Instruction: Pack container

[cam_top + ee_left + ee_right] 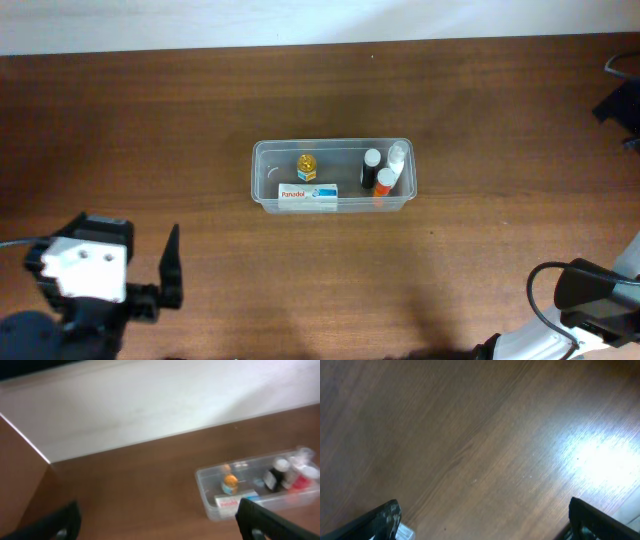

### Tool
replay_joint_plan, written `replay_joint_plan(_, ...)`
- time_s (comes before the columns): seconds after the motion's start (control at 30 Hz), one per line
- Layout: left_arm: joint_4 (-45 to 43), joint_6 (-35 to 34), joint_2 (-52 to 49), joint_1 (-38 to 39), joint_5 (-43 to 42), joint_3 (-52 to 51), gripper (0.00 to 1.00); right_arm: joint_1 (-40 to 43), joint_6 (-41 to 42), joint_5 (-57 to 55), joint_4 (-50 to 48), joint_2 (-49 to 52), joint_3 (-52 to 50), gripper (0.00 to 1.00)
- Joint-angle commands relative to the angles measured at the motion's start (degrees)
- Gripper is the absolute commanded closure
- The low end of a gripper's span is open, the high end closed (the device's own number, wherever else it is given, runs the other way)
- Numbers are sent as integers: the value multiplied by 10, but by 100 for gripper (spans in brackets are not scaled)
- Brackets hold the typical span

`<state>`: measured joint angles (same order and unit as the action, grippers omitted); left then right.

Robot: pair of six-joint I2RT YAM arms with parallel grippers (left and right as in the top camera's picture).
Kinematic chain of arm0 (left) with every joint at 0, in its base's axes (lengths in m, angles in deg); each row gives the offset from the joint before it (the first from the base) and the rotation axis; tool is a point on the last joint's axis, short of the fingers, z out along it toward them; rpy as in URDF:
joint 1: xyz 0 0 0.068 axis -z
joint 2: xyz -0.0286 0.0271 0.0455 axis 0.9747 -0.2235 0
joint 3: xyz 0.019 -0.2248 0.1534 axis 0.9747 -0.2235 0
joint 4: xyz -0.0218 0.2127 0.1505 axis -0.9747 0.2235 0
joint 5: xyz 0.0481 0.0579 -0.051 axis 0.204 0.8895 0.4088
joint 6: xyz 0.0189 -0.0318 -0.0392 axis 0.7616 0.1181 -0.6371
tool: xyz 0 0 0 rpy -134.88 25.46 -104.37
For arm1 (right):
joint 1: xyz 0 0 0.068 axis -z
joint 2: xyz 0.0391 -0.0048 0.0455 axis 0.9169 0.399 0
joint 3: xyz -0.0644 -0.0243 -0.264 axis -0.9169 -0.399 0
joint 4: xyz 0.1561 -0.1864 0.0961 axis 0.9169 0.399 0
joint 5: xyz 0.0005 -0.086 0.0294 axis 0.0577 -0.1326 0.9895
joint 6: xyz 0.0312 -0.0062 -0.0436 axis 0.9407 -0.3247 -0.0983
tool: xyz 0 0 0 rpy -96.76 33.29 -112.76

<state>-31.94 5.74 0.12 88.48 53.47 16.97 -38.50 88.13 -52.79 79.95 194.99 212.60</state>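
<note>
The clear plastic container [262, 152] sits mid-table. Inside it are a small yellow-capped bottle [307, 166], a white Panadol box [307, 194], a black bottle [371, 170], an orange bottle with a white cap [384, 183] and a clear bottle [397, 156]. The container also shows in the left wrist view [202, 479], at right. My left gripper [160, 522] is open and empty, high at the front left, far from the container. My right gripper [485, 520] is open and empty over bare wood at the far right edge.
The brown wooden table [480, 110] meets a white wall [150, 405] at the back. The dark object [620, 105] at the far right edge is my right gripper. Black cables [545, 300] lie by the right arm.
</note>
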Motion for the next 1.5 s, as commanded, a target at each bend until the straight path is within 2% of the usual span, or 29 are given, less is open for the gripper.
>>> replay_joint_plan(0.0, -110, 19, 71, -25, -17, -156, 1, 2, -2, -6, 2, -4, -1, 2)
replay_joint_plan(0.13, -289, 19, 154, -57, -73, -345, 0, 2, -2, -6, 2, -4, -1, 2)
replay_joint_plan(0.23, -387, 19, 210, -79, -122, -446, 1, 2, -2, -6, 2, -4, -1, 1)
replay_joint_plan(0.4, -483, 19, 298, -104, -160, -558, 1, 2, -2, -6, 2, -4, -1, 2)
replay_joint_plan(0.53, -488, 19, 353, -122, -179, -605, 1, 2, -2, -6, 2, -4, -1, 2)
replay_joint_plan(0.9, -502, 19, 351, -130, -187, -646, 1, 2, -2, -6, 2, -4, -1, 2)
replay_joint_plan(1.23, -627, 9, 351, -129, -187, -749, 1, 2, -2, -6, 2, -4, -1, 2)
replay_joint_plan(1.47, -579, 9, 351, -129, -178, -749, 1, 2, -2, -6, 2, -4, -1, 2)
